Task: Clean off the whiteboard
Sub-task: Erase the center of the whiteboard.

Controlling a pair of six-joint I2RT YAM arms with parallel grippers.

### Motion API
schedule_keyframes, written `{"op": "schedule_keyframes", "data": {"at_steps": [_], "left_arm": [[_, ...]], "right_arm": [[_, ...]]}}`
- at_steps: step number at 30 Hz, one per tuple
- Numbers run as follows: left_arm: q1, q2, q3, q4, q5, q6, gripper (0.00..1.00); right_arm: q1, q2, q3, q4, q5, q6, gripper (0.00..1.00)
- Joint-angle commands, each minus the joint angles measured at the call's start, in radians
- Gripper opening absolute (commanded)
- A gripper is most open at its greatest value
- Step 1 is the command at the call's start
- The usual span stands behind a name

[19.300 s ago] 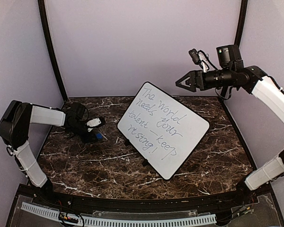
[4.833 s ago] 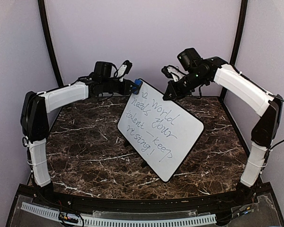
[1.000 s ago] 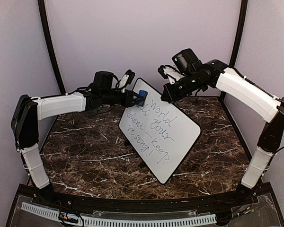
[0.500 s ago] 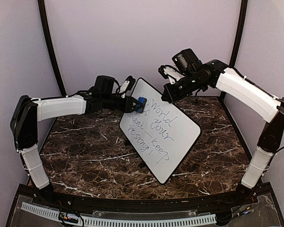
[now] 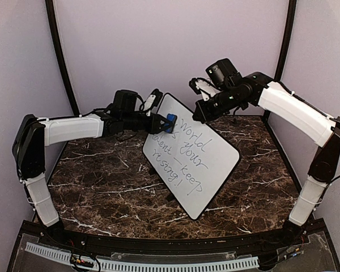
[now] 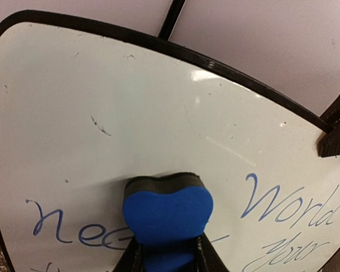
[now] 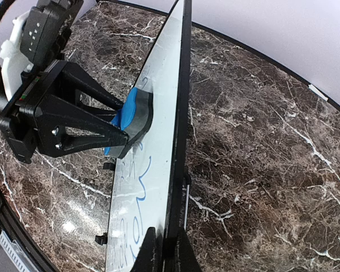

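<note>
The whiteboard (image 5: 199, 170) stands tilted on the table, with blue handwriting over its middle and lower part. My left gripper (image 5: 161, 123) is shut on a blue eraser (image 5: 170, 122) with a black felt face. The felt presses flat against the board's upper left area. In the left wrist view the eraser (image 6: 167, 211) sits between "nee" and "World" on the whiteboard (image 6: 119, 107), and my left gripper (image 6: 167, 258) clamps its lower part. My right gripper (image 5: 198, 117) is shut on the board's top edge. In the right wrist view that gripper (image 7: 165, 237) pinches the black rim of the whiteboard (image 7: 179, 102), with the eraser (image 7: 134, 115) beyond.
The dark marble table (image 5: 96, 181) lies under everything. Purple walls close it in on three sides, with black corner poles (image 5: 59, 56). A thin wire stand (image 7: 186, 199) props the board from behind. Small black clips (image 7: 100, 238) stick out at its lower edge.
My left gripper has slid the eraser a little down the board's upper part, then held there. The right gripper keeps its hold on the top edge and the board stays put.
</note>
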Motion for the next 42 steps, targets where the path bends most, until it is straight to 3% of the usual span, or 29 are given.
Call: {"op": "schedule_keyframes", "data": {"at_steps": [1,15,42], "left_arm": [[-0.044,0.009,-0.082,-0.048,0.002,-0.019,0.00],[-0.104,0.034,0.092,-0.103,-0.002,0.009,0.00],[-0.130,-0.026,-0.201,-0.034,-0.002,-0.045,0.00]], "right_arm": [[0.045,0.014,-0.013,0.026,-0.072,-0.153,0.00],[0.044,0.012,-0.012,0.025,-0.068,-0.148,0.00],[0.045,0.012,-0.012,0.025,-0.065,-0.153,0.00]]}}
